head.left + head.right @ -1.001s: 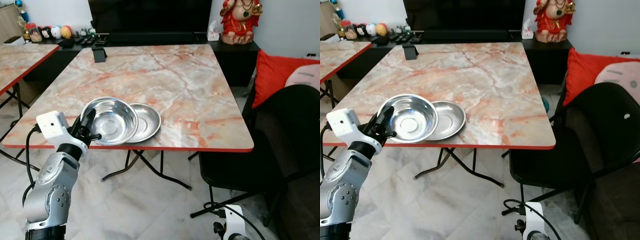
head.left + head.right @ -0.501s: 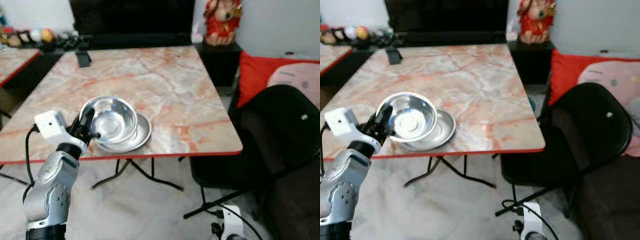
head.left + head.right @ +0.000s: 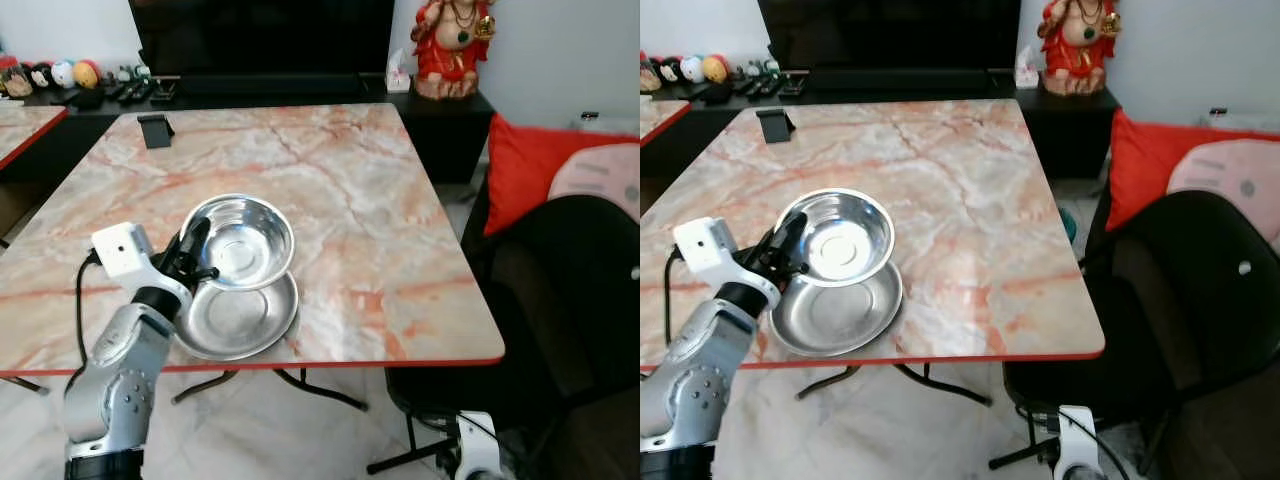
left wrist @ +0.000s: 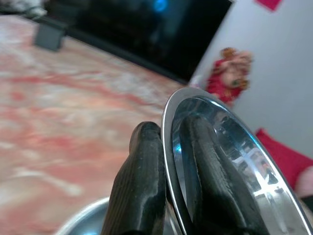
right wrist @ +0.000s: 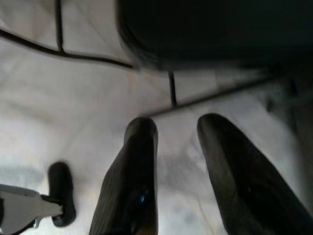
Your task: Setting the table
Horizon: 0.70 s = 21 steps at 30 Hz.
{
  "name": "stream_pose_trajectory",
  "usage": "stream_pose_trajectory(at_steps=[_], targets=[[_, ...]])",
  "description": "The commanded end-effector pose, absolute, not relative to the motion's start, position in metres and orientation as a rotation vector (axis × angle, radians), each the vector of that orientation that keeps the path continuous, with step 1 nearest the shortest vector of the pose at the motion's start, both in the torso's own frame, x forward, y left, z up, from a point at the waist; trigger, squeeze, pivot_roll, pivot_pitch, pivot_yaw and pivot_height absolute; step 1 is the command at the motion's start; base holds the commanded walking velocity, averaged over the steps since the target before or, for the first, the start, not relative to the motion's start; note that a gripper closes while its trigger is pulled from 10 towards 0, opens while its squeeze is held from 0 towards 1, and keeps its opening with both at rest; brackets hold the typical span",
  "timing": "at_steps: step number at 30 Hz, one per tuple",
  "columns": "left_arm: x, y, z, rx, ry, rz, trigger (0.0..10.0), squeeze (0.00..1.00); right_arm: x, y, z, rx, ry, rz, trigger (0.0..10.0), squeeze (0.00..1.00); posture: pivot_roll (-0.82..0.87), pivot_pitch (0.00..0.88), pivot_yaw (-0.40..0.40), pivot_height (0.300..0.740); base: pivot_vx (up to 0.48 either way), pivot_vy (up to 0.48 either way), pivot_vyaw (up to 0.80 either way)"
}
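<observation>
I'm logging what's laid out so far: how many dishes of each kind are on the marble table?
Steel bowl, its rim pinched by the left gripper: 1
Steel plate lying under it: 1
Total: 2

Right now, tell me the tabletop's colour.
Pink-and-orange marble pattern with a red edge on the table, clearest in the left eye view.

A black phone stand (image 3: pixel 155 130) sits at the far left of the marble bench (image 3: pixel 350 190). Beyond it a dark television (image 3: pixel 260 40) stands on a low black cabinet (image 3: pixel 440 125), with a red figurine (image 3: pixel 452 45) to its right. A black chair (image 3: pixel 560 330) and a red cushion (image 3: pixel 525 170) sit on the right.
</observation>
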<state>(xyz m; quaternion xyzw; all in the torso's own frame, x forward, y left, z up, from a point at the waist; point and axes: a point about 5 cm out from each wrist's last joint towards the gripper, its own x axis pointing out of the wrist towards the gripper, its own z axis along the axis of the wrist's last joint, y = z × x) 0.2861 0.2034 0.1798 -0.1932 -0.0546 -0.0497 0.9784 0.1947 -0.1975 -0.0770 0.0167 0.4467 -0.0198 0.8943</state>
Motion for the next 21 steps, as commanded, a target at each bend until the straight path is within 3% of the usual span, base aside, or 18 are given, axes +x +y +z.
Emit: stream_pose_trajectory(at_steps=[1, 21], targets=[[0.285, 0.204, 0.185, -0.395, -0.119, -0.107, 10.0, 0.00, 0.190, -0.193, -0.080, 0.051, 0.941, -0.037, 10.0, 0.00, -0.02, 0.000, 0.023, 0.707, 0.000, 0.000, 0.00], [0.275, 0.203, 0.164, -0.530, 0.069, -0.156, 10.0, 0.00, 0.189, -0.191, -0.081, 0.055, 0.943, -0.031, 10.0, 0.00, -0.03, 0.000, 0.038, 0.707, 0.000, 0.000, 0.00]])
